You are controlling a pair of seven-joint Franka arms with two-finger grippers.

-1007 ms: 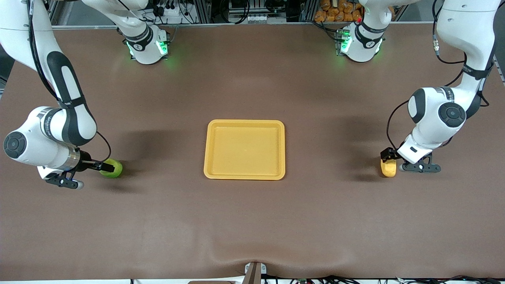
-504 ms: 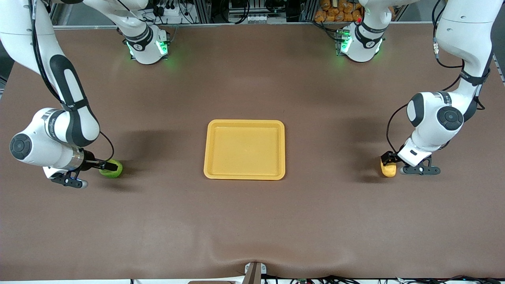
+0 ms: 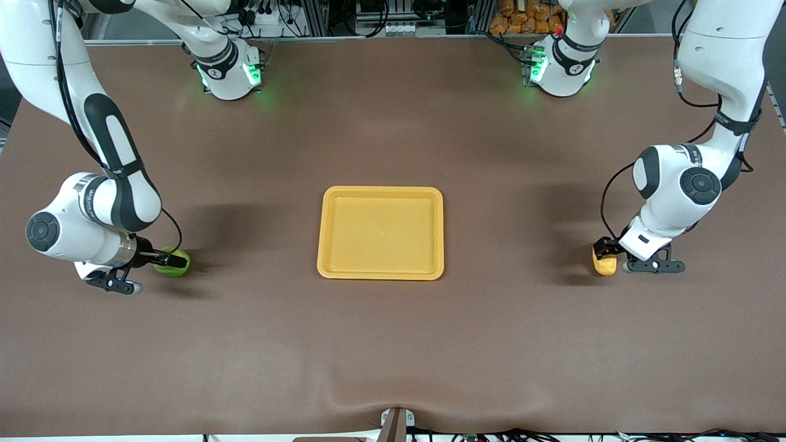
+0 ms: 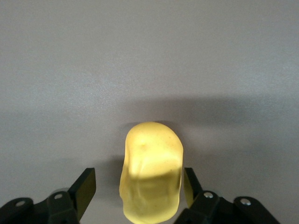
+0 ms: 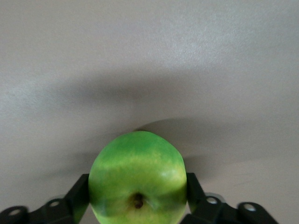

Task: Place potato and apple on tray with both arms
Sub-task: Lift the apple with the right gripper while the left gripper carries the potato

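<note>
Brown matting covers the table, the tray (image 3: 380, 232) bare at its middle. At one end the right gripper (image 3: 174, 261) is closing on the apple (image 5: 138, 178); at the other the left gripper (image 4: 138, 189) straddles the potato (image 4: 150, 172), one finger (image 4: 85, 187) not yet touching. Lifting now could roll the potato away.

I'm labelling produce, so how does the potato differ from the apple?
The potato is pale yellow and oblong; the apple is bright green and round. The potato sits at the left arm's end of the table, the apple at the right arm's. Both lie on the table, outside the tray.
</note>
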